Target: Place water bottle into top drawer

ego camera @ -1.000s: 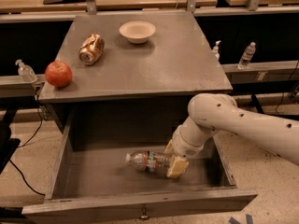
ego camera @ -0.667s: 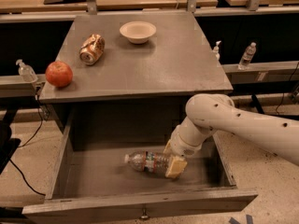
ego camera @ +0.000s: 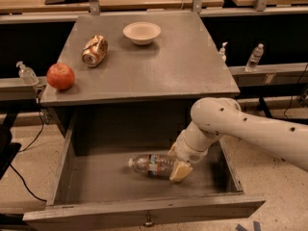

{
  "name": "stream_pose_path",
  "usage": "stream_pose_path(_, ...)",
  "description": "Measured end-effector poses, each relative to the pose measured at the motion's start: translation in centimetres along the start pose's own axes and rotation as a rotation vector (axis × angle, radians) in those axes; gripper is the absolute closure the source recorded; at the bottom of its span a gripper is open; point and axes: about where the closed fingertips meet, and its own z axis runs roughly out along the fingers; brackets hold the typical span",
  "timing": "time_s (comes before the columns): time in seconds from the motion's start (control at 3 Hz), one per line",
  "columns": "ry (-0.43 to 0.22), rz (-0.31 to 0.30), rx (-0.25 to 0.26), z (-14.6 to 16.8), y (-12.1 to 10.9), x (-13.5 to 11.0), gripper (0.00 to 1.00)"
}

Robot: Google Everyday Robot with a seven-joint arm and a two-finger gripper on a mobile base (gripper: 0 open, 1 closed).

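The water bottle (ego camera: 150, 165), clear crinkled plastic with a white cap and a red-and-blue label band, lies on its side on the floor of the open top drawer (ego camera: 144, 213), cap pointing left. My gripper (ego camera: 178, 165) is down inside the drawer at the bottle's right end, its fingers around the bottle's base. The white arm reaches in from the right. The drawer is pulled far out, its grey front panel and small knob at the bottom of the view.
On the grey cabinet top (ego camera: 183, 66) lie a tipped soda can (ego camera: 94, 50), a red apple (ego camera: 60, 76) and a white bowl (ego camera: 141, 32). A pump dispenser (ego camera: 26, 73) stands at left; a small dispenser (ego camera: 222, 51) and slim bottle (ego camera: 254, 57) stand at right.
The gripper has started opening. The bottle and gripper stay in the same spot in the drawer.
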Motion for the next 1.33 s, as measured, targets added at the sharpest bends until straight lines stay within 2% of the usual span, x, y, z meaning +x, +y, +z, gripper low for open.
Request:
stream_pose_path(0.33, 0.000, -0.001, -0.003, 0.1, 0.1, 0.0, 0.01)
stream_pose_path(0.67, 0.000, -0.024, 0.004, -0.6, -0.1, -0.9, 0.00)
stream_pose_path(1.0, -0.022, -0.030, 0.038, -3.2, -0.3, -2.1, 0.00)
stream_pose_path(1.33, -0.062, -0.024, 0.108, -7.0, -0.1, -2.8, 0.00)
